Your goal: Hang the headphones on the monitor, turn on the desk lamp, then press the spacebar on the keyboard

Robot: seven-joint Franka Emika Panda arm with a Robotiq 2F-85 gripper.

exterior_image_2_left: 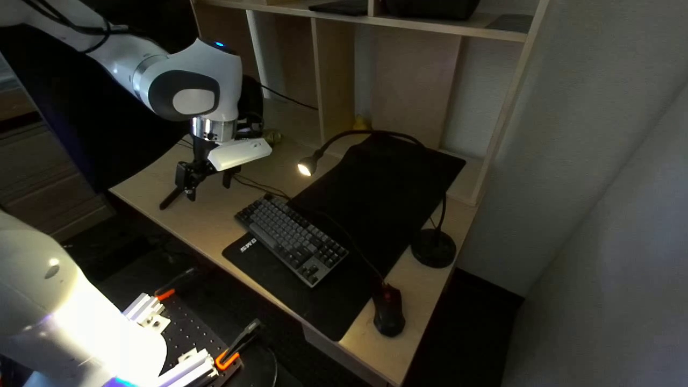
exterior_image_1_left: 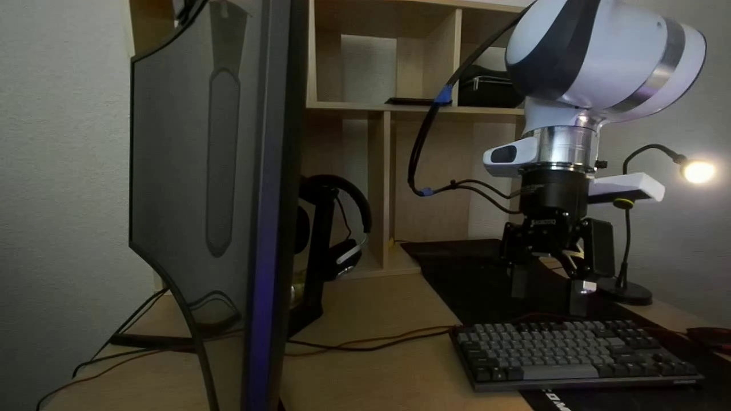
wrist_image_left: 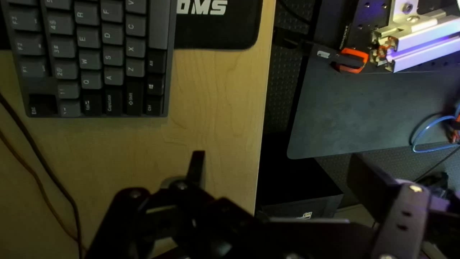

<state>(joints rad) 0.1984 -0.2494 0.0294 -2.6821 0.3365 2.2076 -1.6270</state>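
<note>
While the lamp (exterior_image_2_left: 307, 164) shows lit in both exterior views and the headphones (exterior_image_1_left: 342, 260) hang on a dark upright (exterior_image_1_left: 320, 245), partly hidden by the edge of the monitor (exterior_image_1_left: 177, 165) at centre left of an exterior frame, the press of the spacebar (wrist_image_left: 158, 23) is judged the only item outstanding. (Whether that upright belongs to the monitor cannot be established.)

Gripper (exterior_image_1_left: 548, 291): fingers spread wide, nothing held between them, no contact with the keyboard (wrist_image_left: 97, 54) seen in any view.

Position of the key: in the wrist view the spacebar lies at the top, left of centre, its upper end cut off by the frame; the fingers stand across the lower part. The key is thus up the frame and to the left of the gripper. Its long axis runs up and down the frame, while the fingers are spaced roughly left to right, across that axis. The finger at lower centre is the nearer; the one at lower right is well apart and appears past the edge of the tabletop (wrist_image_left: 215, 118).

Assessment: the coming move calls for travel up that frame and left, past the Ctrl key (wrist_image_left: 149, 108), then straight down. Drawing the fingers together first would seem prudent, since at this spread the press would rest on one tip, with neighbouring keys at risk.
</note>
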